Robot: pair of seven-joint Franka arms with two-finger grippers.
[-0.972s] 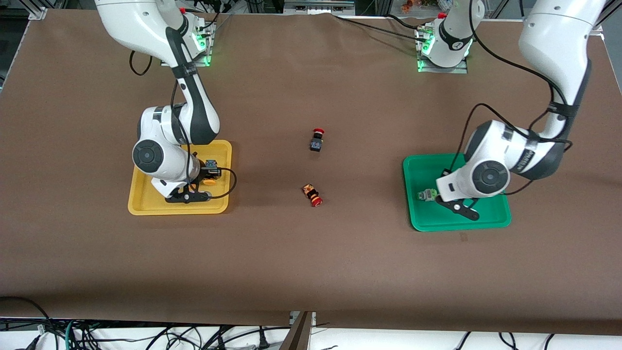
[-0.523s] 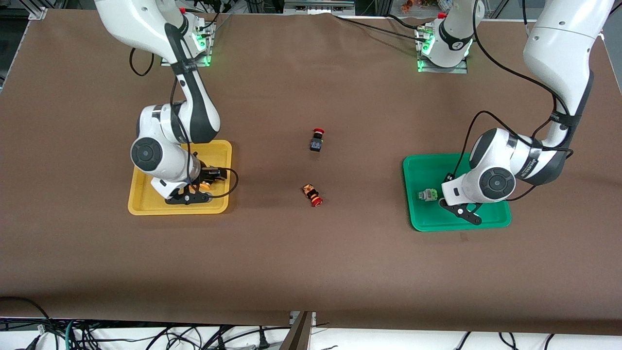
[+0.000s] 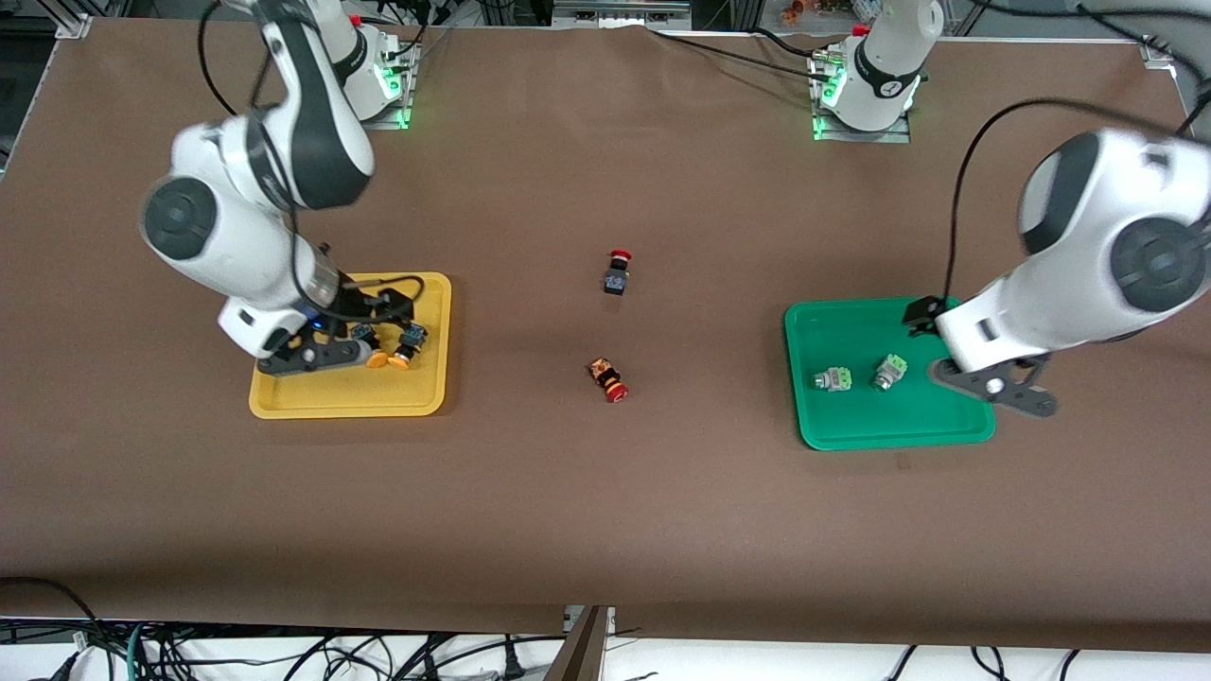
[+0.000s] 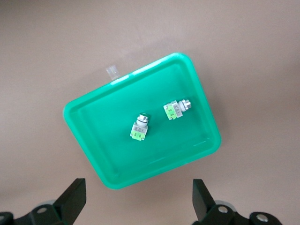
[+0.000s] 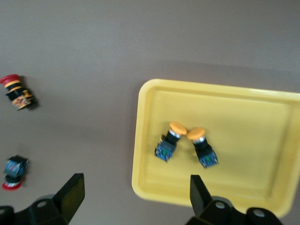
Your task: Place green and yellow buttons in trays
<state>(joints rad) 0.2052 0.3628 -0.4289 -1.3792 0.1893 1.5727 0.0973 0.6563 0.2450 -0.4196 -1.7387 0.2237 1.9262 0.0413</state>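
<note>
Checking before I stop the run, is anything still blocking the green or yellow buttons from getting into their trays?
Nothing visible. Both green buttons lie in the green tray, both yellow buttons in the yellow tray. The left gripper and right gripper are open and empty above their trays.

Bright, even overhead light (soft shadows); both arms motion-blurred, right wrist view soft.

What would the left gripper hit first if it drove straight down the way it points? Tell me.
Probably the green tray: the left gripper hangs open and empty over the rim at its edge. The two green buttons lie farther in, apparently off that line. Depth is unclear, so it might land on bare table beside the rim.
</note>
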